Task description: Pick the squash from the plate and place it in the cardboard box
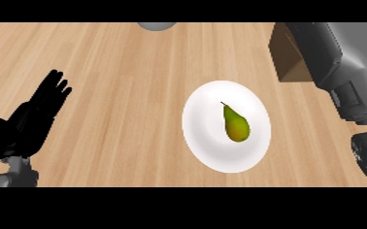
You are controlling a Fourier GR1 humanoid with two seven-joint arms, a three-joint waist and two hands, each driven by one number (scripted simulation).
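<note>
Head view, nearest first: the left robot hand is seen left of the plate, released, fingers up, resting. Right of the plate only a black edge of the right robot hand is shown; its state cannot be told. One squash lies on the one plate, stem pointing away. It is best approached from above and clasped across its wide belly. One cardboard box is counted beyond the plate, to its right, partly hidden by the right forearm.
</note>
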